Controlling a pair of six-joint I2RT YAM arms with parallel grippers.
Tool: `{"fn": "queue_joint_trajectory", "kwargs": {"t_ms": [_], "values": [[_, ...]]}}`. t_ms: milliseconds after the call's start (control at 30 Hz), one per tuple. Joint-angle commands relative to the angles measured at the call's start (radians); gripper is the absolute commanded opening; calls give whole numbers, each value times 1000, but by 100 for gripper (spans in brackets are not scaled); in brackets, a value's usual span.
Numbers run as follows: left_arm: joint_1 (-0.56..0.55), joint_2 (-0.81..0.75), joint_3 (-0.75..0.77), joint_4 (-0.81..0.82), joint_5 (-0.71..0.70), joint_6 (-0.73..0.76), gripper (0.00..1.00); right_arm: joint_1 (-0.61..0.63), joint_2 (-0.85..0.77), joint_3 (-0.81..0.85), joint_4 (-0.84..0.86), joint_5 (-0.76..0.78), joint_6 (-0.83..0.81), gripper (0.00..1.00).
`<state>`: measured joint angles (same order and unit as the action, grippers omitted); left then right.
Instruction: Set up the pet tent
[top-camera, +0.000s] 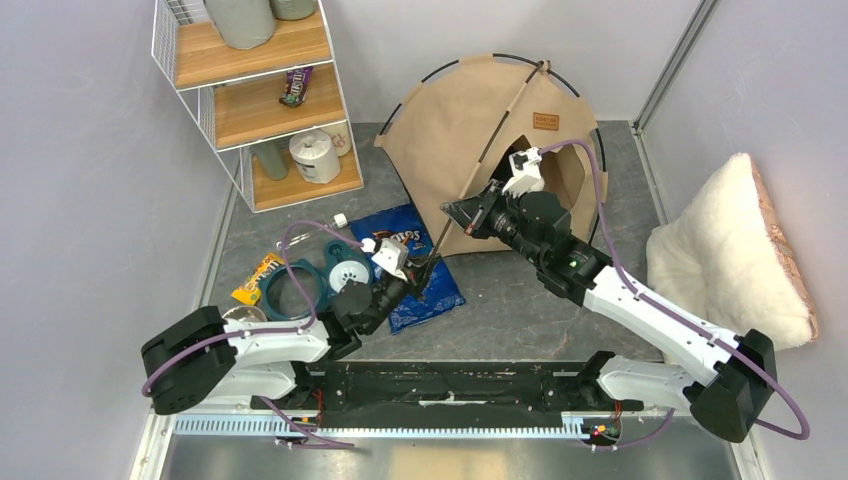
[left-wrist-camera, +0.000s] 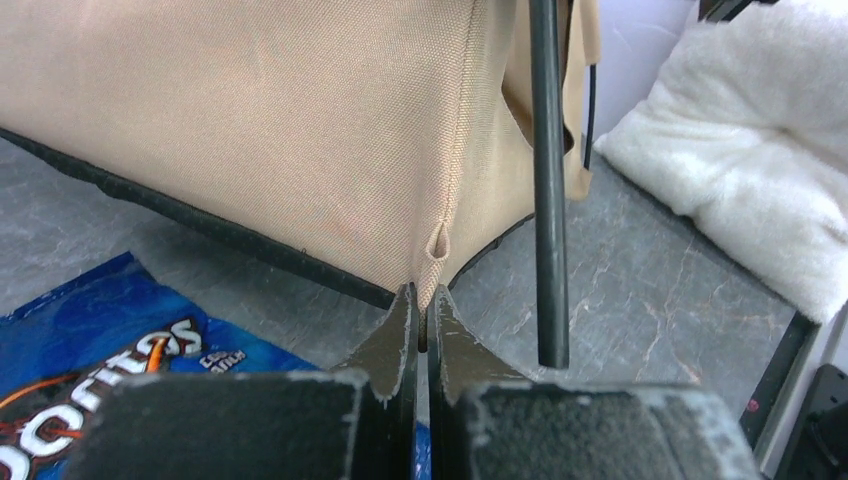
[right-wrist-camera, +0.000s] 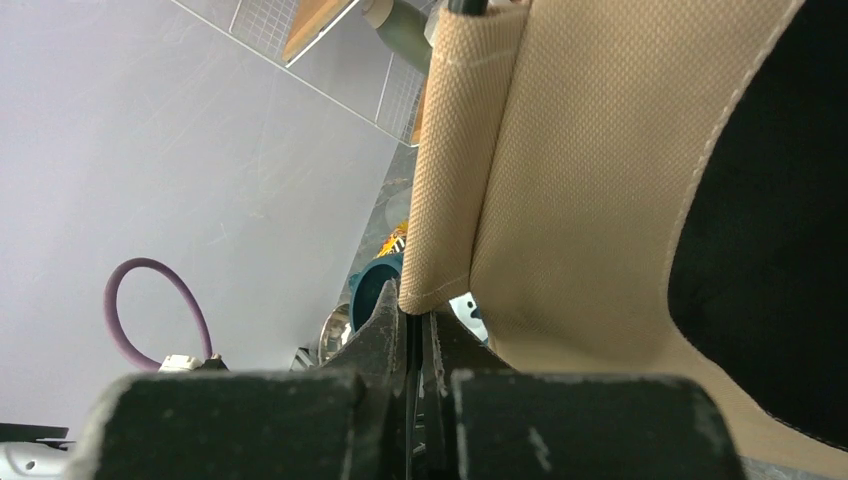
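On the pet tent, the left end effector pinches a corner, the right end effector a sleeve.

Count on inspection: one pet tent, one white cushion, one blue chip bag, one wire shelf rack carrying three wooden shelves, and two grippers: left gripper, right gripper.

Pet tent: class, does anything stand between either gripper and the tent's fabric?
Nothing visible does. The left gripper is shut on the bottom corner of the pet tent; the right gripper is shut on its pole sleeve at the lower end. A black pole passes beside the left gripper, not between.
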<state>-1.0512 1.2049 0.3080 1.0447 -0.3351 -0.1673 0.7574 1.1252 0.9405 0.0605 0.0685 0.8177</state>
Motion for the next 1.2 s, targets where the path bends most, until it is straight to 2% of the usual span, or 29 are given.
{"fn": "queue_joint_trajectory", "kwargs": {"t_ms": [0, 267, 700, 1167], "values": [[-4, -67, -1, -161, -16, -38, 2, -12, -8, -6, 99, 110, -57, 0], [-4, -148, -38, -212, -27, -27, 2, -12, 4, -7, 114, 160, -97, 0], [-4, -148, -55, -214, -24, 13, 2, -11, 36, -21, 191, 225, -40, 0], [-4, -150, -158, -77, -8, 115, 2, -12, 54, -35, 219, 363, 51, 0]]}}
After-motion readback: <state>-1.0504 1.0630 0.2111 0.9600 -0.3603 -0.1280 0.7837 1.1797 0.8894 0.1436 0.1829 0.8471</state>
